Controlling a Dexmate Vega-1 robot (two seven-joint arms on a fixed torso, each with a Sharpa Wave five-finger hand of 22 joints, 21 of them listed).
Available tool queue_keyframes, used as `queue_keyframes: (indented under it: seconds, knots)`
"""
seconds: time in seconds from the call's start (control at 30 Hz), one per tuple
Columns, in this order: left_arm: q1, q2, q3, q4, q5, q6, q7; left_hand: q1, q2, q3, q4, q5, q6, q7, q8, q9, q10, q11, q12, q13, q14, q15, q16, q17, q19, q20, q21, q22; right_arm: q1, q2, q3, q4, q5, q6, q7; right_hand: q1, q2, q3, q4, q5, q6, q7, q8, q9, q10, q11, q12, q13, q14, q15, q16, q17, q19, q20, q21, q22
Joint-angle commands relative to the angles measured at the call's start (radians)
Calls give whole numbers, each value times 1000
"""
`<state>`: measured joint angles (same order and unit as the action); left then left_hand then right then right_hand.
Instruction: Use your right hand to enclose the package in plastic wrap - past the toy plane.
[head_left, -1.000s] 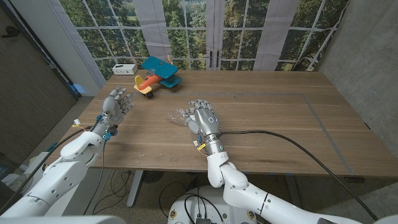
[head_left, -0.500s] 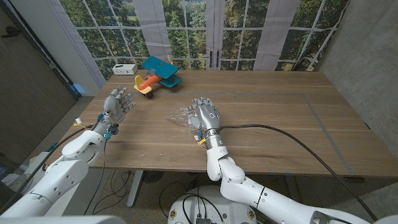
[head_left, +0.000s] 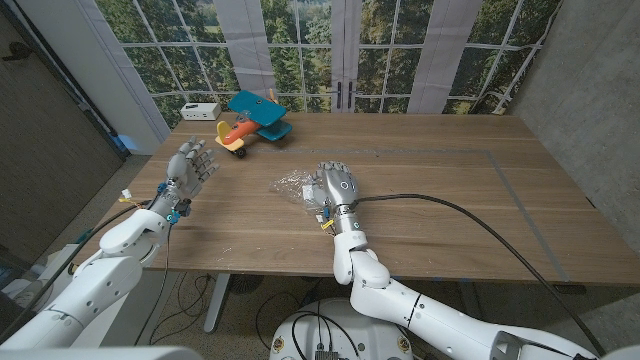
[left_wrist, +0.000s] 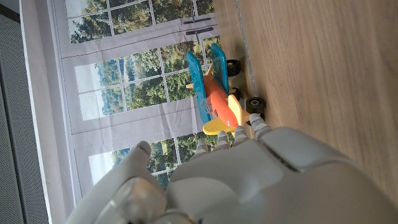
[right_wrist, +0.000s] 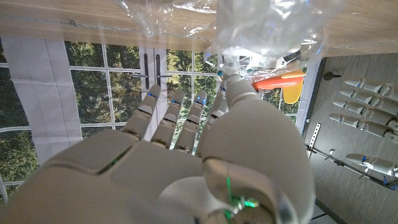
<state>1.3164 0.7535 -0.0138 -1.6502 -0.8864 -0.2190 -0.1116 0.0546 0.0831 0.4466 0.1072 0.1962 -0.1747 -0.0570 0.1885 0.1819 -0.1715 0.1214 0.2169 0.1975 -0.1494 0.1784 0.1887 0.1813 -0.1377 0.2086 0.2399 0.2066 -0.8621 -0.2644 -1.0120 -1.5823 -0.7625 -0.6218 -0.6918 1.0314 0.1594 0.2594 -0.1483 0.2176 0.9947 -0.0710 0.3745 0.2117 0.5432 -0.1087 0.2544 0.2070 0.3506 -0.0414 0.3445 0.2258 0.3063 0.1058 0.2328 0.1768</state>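
The package (head_left: 296, 185) is a small crinkled bundle in clear plastic wrap, lying on the wooden table (head_left: 440, 190) nearer to me than the toy plane (head_left: 250, 122). My right hand (head_left: 336, 187) is right beside it, back up, fingers bent down towards the wrap. In the right wrist view the thumb of my right hand (right_wrist: 186, 168) touches the plastic of the package (right_wrist: 267, 25), while the other fingers (right_wrist: 177, 118) stop short of it. Whether the grip is closed I cannot tell. My left hand (head_left: 188, 165) stands raised at the table's left edge with fingers spread, holding nothing.
The toy plane (left_wrist: 214, 93), blue with an orange body, sits at the far left. Behind it a white box (head_left: 200, 110) lies by the window. A black cable (head_left: 470, 215) runs across the table from my right wrist. The table's right half is bare wood.
My right hand has moved down at the package and its fingers have stayed partly curled beside the wrap. The left hand has not moved.
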Motion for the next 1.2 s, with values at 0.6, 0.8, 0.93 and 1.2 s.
queue_keyframes:
  seconds: [0.6,0.8,0.93,1.2]
  knots:
    - [10,1,9,-16,5,-24,-4,-1,-9,-3,-3,3,-72,-4,1,2,-28,-1,-3,2,-1,2,2,3,-4,4,1,5,28,-23,-60,-49,-5,-235,70,34,-84,24,-7,-14,-464,-65,-195,-8,-180,30,-71,13,-45,-64,-63,-9,-7,24,-26,3]
    - [7,2,11,-16,1,-18,-3,1,-10,-3,-5,2,-73,-5,1,2,-28,-1,-3,2,0,1,2,3,-2,4,1,5,-6,-4,-4,-53,48,-186,-28,-13,-66,15,27,-11,-510,-47,-190,-8,-212,38,-63,15,-60,-47,-67,4,-16,31,-29,3]
    - [0,3,16,-12,-1,-12,-6,4,-12,-4,-9,2,-68,-6,4,2,-23,-2,-1,2,6,1,3,3,2,4,3,5,-32,14,36,-38,77,-122,-146,-3,11,43,39,-11,-493,-43,-177,-7,-181,37,-46,16,-36,-71,-47,21,6,2,-20,4]
    - [-17,4,26,-3,-3,-1,-7,5,-11,-4,-11,2,-68,-5,4,2,-22,-1,0,2,8,2,3,3,4,4,3,5,-67,-24,94,-65,165,95,-255,-23,56,147,147,-23,-466,-40,-164,-3,-102,28,-15,21,-8,-98,0,78,29,-40,-10,8]
